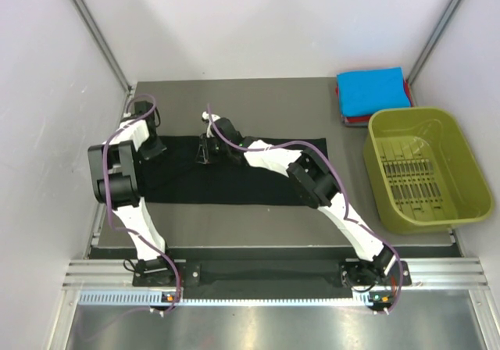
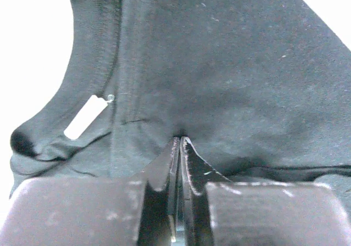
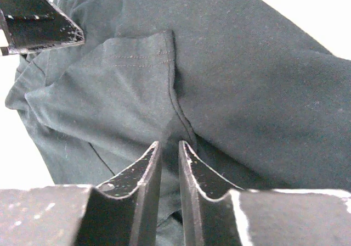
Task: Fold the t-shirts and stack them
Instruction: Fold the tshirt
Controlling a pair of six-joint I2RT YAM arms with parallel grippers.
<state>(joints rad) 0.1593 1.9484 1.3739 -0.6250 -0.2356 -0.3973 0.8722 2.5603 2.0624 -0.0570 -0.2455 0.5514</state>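
A large black t-shirt [image 1: 234, 174] lies folded into a long band across the middle of the table. My left gripper [image 1: 153, 144] is at its left end. In the left wrist view its jaws are pressed almost together, and the left gripper [image 2: 180, 139] pinches a pucker of black cloth near the white neck label [image 2: 85, 117]. My right gripper [image 1: 207, 151] is over the band's upper edge. The right gripper [image 3: 169, 144] has its jaws narrowly apart with a ridge of the shirt between them, beside a sleeve hem [image 3: 137, 56]. A blue t-shirt [image 1: 373, 90] lies folded on a red one [image 1: 356, 119] at the back right.
An olive-green plastic basket [image 1: 461, 170] stands at the right, just in front of the folded stack. Grey walls and metal posts close in the table on the left, back and right. One left-gripper finger [image 3: 38, 21] shows in the right wrist view's top left.
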